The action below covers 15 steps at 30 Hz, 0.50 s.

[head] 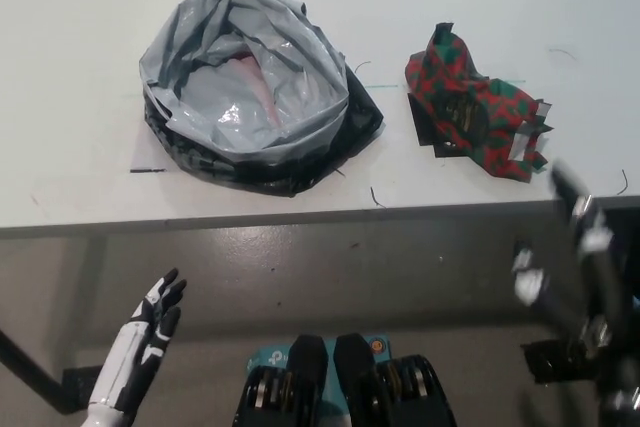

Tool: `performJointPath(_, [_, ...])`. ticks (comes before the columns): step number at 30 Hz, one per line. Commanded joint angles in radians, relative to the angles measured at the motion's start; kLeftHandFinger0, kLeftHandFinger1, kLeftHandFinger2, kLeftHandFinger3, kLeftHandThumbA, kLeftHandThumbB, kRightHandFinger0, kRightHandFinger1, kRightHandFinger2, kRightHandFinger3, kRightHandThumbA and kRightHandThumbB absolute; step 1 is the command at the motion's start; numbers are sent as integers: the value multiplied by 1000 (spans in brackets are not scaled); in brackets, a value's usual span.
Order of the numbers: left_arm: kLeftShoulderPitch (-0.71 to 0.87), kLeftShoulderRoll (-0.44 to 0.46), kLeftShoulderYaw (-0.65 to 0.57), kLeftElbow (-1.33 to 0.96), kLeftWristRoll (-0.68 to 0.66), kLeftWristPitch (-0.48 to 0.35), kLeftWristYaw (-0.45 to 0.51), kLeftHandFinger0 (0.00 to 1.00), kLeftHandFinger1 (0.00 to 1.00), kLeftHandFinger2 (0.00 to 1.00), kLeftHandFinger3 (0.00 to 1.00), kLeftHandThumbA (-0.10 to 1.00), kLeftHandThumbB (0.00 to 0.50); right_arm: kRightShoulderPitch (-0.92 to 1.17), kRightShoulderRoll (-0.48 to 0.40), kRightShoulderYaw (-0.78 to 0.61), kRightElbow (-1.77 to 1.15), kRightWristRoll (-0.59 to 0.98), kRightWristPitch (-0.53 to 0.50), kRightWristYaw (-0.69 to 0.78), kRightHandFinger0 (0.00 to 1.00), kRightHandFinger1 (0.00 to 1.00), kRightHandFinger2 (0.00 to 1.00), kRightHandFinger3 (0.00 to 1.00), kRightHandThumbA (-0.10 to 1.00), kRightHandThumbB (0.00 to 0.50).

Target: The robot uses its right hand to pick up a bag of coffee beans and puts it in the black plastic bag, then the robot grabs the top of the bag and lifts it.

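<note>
Currently right robot hand (pixel 560 237) blurred, state unreadable; left robot hand (pixel 150 332) open, idle. Coffee bag (pixel 475 117) on table (pixel 70 47): soft, crinkly, probably light; grasp mid-body. Black plastic bag (pixel 255 87) limp.

From my seat at the controls I look steeply down on a white table (pixel 80 47) that fills the far half of the scene, edge to edge from left to right. Its top is matte and evenly lit, with faint dark scuffs and a few short hair-like marks scattered across it. The near edge (pixel 250 219) runs almost straight, tilting slightly, and throws a soft shadow below. Nearer to me lies a grey-brown floor (pixel 350 287), smooth and dull. At the near left a dark bar (pixel 25 367) crosses the floor diagonally.
</note>
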Motion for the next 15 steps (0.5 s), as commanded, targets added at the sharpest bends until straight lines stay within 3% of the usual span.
performJointPath(1, [12,6,-8,-37,20,-27,-11,1000,1000,1000,1000,957,203,-150,-57,-22,-90,-103,200,47,1000,1000,1000,1000,473,214])
performJointPath(4, [5,11,-5,-10,8,-41,-15,1000,1000,1000,1000,983,225,-283,-147,15,-66,-197,347,142,1000,1000,1000,1000,791,274])
performJointPath(6, [4,11,0,2,-11,-42,-21,1000,1000,1000,1000,998,237,-370,-198,46,-35,-237,406,199,1000,1000,1000,1000,882,305])
performJointPath(8, [6,15,-1,9,-18,-52,-27,1000,1000,1000,1000,1000,243,-464,-243,88,9,-276,483,257,1000,1000,1000,1000,927,340])
performJointPath(14, [7,23,-3,33,-22,-64,-38,1000,1000,1000,1000,996,266,-671,-304,188,227,-345,566,320,1000,1000,1000,1000,951,345])
performJointPath(15, [7,26,-4,35,-13,-66,-37,1000,1000,1000,1000,997,268,-724,-312,212,299,-345,576,338,1000,1000,1000,1000,976,369])
